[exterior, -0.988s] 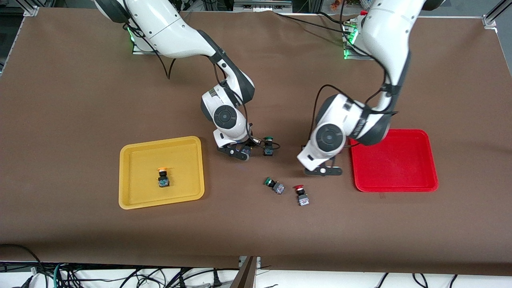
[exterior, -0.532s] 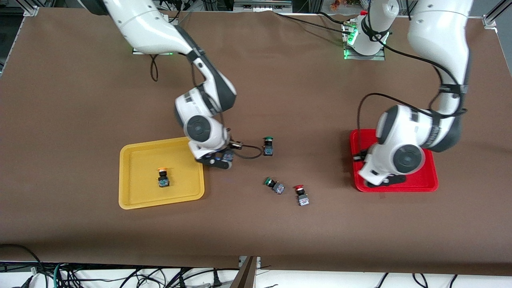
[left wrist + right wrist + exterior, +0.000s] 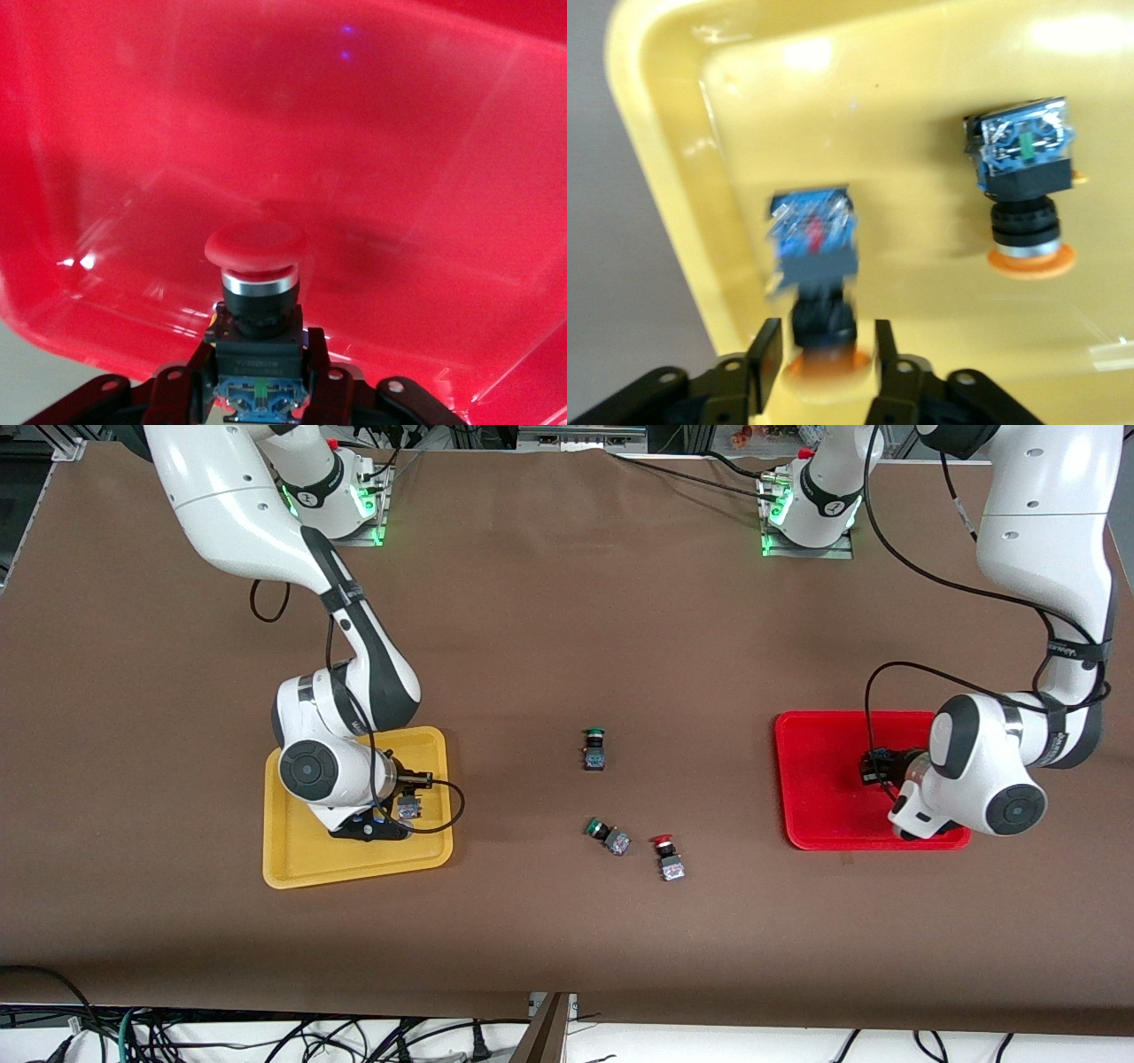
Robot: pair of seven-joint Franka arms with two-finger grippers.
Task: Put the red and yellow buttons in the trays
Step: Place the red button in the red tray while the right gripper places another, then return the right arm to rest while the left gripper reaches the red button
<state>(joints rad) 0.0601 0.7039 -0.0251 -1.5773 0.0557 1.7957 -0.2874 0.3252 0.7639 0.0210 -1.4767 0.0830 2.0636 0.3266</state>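
Observation:
My left gripper [image 3: 260, 354] is shut on the dark body of a red button [image 3: 255, 252] and holds it over the red tray [image 3: 381, 133]; in the front view this gripper [image 3: 879, 766] is over that tray [image 3: 819, 797]. My right gripper [image 3: 824, 341] is open just over the yellow tray [image 3: 673, 177], with a yellow button [image 3: 815, 239] loose between its fingers. The other yellow button [image 3: 1021, 190] lies in this tray. In the front view the right gripper [image 3: 400, 812] is over the yellow tray [image 3: 297, 864]. A second red button [image 3: 669, 861] stands on the table mid-way between the trays.
Two green-capped switches are on the brown table: one [image 3: 594, 748] near the middle, one [image 3: 608, 837] lying beside the loose red button. Both arms' bases stand along the table edge farthest from the front camera.
The right arm carried a yellow button from the table's middle to the yellow tray and opened its fingers. The left arm swung from mid-table to over the red tray.

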